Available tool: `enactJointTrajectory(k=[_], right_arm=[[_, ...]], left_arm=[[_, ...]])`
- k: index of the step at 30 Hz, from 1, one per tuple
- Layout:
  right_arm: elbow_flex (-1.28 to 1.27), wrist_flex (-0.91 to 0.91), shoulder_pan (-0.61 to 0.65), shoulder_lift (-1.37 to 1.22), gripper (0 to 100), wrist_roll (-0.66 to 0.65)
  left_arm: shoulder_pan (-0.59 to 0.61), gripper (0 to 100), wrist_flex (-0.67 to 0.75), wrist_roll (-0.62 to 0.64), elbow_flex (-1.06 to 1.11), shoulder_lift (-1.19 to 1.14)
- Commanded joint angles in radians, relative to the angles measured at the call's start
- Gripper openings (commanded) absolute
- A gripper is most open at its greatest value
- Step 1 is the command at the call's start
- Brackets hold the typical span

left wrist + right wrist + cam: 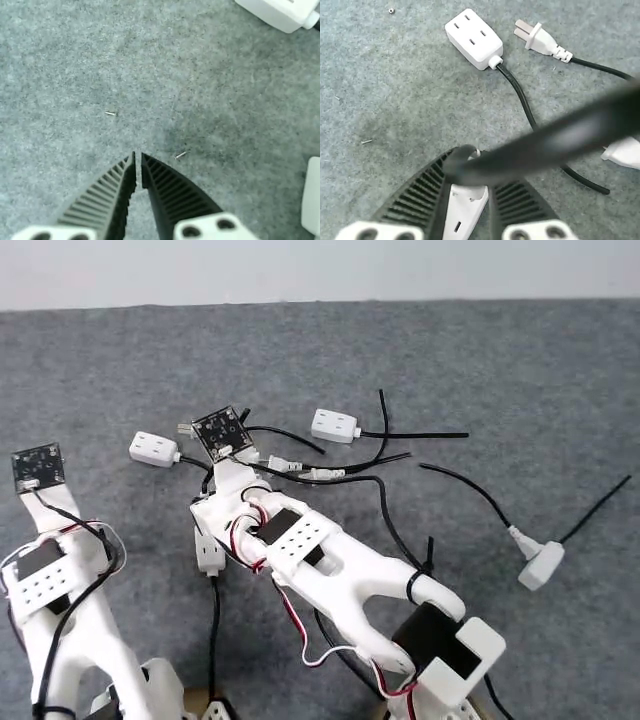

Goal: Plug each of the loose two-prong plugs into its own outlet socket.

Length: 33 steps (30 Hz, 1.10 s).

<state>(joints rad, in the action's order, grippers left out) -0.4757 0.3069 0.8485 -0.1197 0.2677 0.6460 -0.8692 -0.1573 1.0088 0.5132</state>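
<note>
My right gripper (470, 167) is shut on a white plug (465, 205). Its black cord (555, 145) loops out past the fingertips, and its prongs are hidden. Beyond it on the grey carpet lie a white socket block (472, 37) and a loose two-prong plug (540, 40). From above, that socket block (153, 448) sits left of the right arm's wrist (222, 433). Two more loose plugs (285, 465) (325, 474) lie to its right. My left gripper (137, 159) is shut, holding nothing, just over bare carpet.
Another socket block (334, 425) lies farther back, and one (210, 555) sits under the right arm. At the right a plug sits joined to a socket block (540, 565). Black cords (385, 510) cross the middle. Small metal bits (110, 114) dot the carpet.
</note>
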Motion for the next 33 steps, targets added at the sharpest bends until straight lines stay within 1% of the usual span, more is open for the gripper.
enactJointTrajectory(k=[1, 6, 11, 15, 20, 24, 29, 33], right_arm=[[-0.002, -0.018, -0.008, 0.010, 0.9, -0.040], [-0.025, -0.053, -0.016, 0.010, 0.9, -0.054], [-0.103, -0.182, 0.001, 0.012, 0.9, -0.170], [-0.166, -0.237, 0.010, 0.047, 0.9, -0.203], [-0.241, -0.236, 0.001, 0.104, 0.9, -0.221], [-0.295, -0.236, 0.008, 0.137, 0.9, -0.293], [-0.334, -0.228, 0.008, 0.170, 0.9, -0.299], [-0.364, -0.225, 0.019, 0.183, 0.9, -0.353]], left_arm=[[-0.002, 1, 0.025, -0.012, -0.030, 0.000], [-0.002, 1, 0.025, -0.012, -0.030, -0.002], [-0.002, 1, 0.025, -0.012, -0.030, -0.002], [-0.002, 1, 0.025, -0.012, -0.030, -0.002], [-0.002, 1, 0.025, -0.012, -0.030, -0.002], [-0.002, 1, 0.025, -0.012, -0.030, -0.002], [-0.002, 1, 0.025, -0.014, -0.030, -0.002], [-0.002, 1, 0.025, -0.014, -0.030, -0.002]])
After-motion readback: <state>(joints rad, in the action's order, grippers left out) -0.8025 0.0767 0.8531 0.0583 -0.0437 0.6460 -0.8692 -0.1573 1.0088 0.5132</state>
